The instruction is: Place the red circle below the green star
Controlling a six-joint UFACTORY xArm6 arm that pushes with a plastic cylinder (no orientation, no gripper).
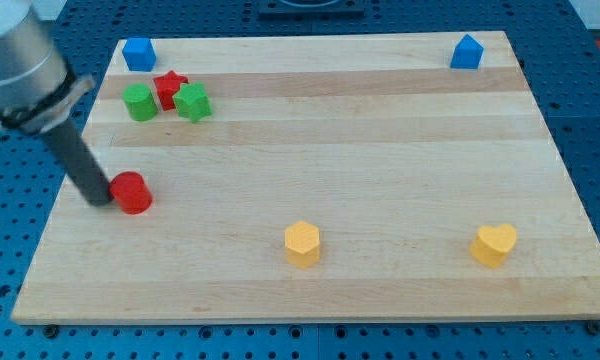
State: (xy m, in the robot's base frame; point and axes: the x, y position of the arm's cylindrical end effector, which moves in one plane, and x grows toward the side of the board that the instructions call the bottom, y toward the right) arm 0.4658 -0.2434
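No jaws, just a rod. My tip [101, 197] touches the red circle [132, 192] on its left, table [380, 150] near-left; green star [192, 102] far-left, well apart.

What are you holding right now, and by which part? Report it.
Nothing is held. I have only a rod; my tip sits at the view's left side of the red circle, apparently touching it. The green star lies above.
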